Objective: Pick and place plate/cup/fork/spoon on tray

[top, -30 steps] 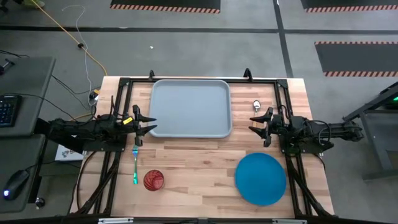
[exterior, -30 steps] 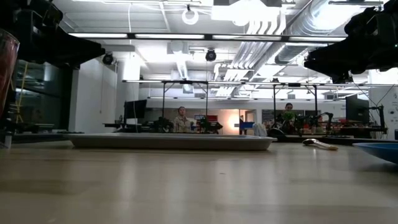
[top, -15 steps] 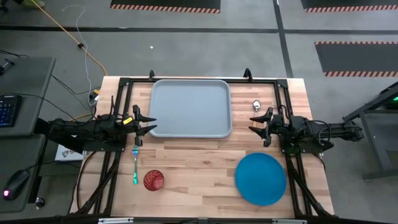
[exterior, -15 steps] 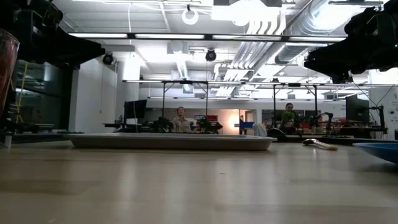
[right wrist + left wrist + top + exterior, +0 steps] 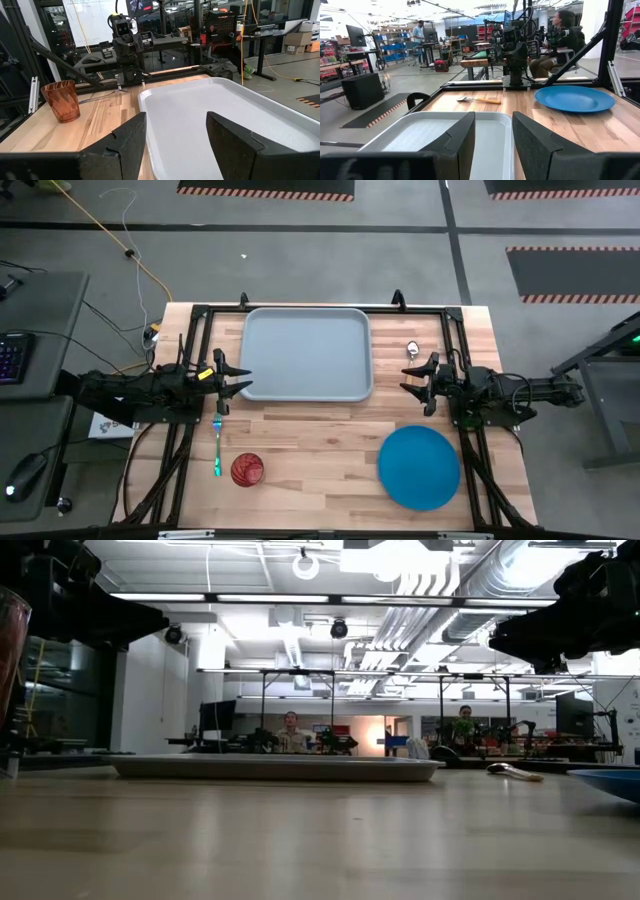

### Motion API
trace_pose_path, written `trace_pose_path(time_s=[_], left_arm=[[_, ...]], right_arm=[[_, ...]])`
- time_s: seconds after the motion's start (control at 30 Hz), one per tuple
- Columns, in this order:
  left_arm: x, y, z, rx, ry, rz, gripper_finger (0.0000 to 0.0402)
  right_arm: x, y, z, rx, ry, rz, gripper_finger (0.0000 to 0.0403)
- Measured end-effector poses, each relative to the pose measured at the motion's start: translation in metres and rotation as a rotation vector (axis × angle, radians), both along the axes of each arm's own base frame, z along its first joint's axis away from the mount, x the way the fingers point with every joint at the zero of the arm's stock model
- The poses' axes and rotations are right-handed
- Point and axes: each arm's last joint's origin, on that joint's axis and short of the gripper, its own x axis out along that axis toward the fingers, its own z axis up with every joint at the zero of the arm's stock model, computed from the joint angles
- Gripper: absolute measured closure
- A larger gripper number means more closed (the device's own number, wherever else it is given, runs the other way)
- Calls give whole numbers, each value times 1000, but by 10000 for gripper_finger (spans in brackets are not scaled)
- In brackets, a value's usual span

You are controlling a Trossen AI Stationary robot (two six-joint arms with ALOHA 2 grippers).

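The grey-blue tray (image 5: 307, 353) lies at the table's far middle, with nothing on it. The blue plate (image 5: 419, 467) lies near the front right. The reddish-brown cup (image 5: 247, 470) stands upright near the front left, the teal-handled fork (image 5: 217, 444) lying flat just left of it. The spoon (image 5: 412, 351) lies right of the tray; its orange handle shows in the left wrist view (image 5: 479, 100). My left gripper (image 5: 240, 377) is open and empty at the tray's left edge. My right gripper (image 5: 412, 382) is open and empty right of the tray.
Black frame rails (image 5: 320, 307) run along the table's far edge and down both sides. Bare wood lies between the tray and the front edge. People sit in the room beyond the table (image 5: 291, 730).
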Motion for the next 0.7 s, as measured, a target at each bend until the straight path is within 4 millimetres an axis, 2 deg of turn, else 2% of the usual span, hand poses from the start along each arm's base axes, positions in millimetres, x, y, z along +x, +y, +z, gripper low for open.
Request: trace_pose_path(time_s=[0.33,0.5,0.7], left_arm=[[0,0,0,-20,-5,-7,283],[1,-5,-1,-294,-25,-177,283],[0,-8,0,-407,-14,-296,283]], right_arm=[[0,0,0,0,-1,0,203],[0,0,0,0,0,0,203],[0,0,0,0,0,0,203]])
